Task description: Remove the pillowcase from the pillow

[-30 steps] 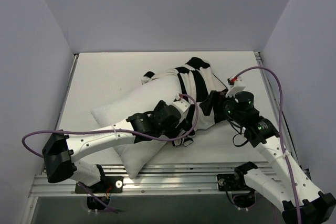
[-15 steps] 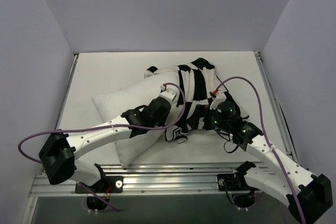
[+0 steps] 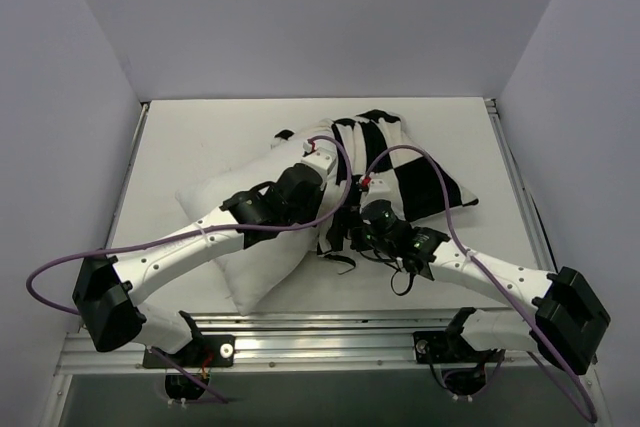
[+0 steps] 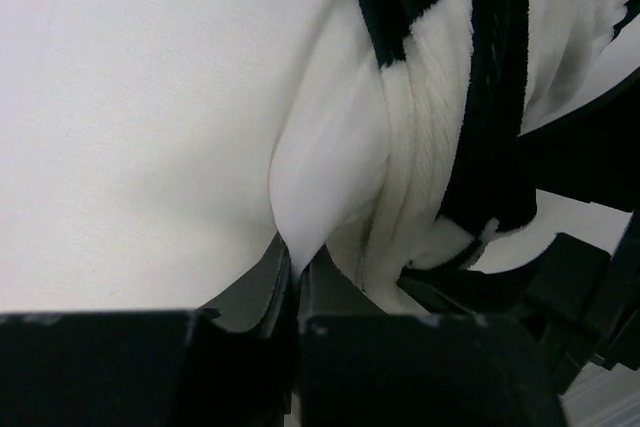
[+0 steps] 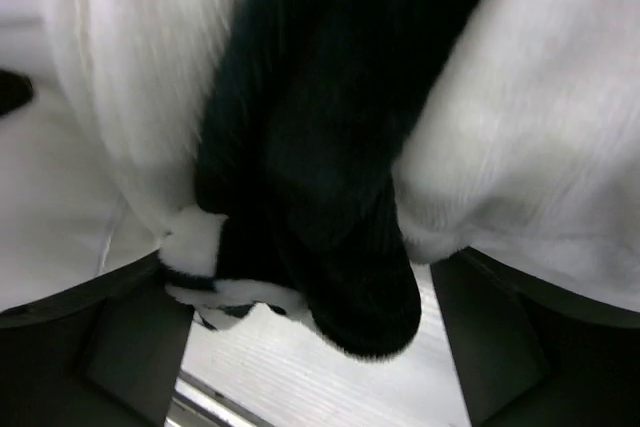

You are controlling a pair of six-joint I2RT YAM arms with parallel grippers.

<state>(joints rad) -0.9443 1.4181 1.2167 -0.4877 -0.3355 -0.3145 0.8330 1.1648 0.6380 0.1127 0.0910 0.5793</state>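
Observation:
The plain white pillow [image 3: 225,207] lies slantwise at centre left, its right end still inside the black-and-white checkered pillowcase [image 3: 420,172], which spreads toward the right. My left gripper [image 3: 328,179] is closed where pillow meets cover. In the left wrist view it [image 4: 297,265] is shut on a pinched fold of the white pillow [image 4: 150,117], with the pillowcase's [image 4: 480,97] hem just to the right. My right gripper [image 3: 343,237] sits at the pillowcase's near edge. In its wrist view it [image 5: 315,347] is open, and a bunched lobe of pillowcase [image 5: 330,197] hangs between the wide-apart fingers [image 5: 130,347].
An aluminium rail [image 3: 330,332] runs along the table's near edge. Purple cables [image 3: 120,255] loop off each arm. Grey walls enclose the white table [image 3: 200,132] on the left, back and right.
My left gripper has shut on the pillow and moved up the table. My right arm swung left to the pillowcase's near edge. The pillowcase has spread out rightward.

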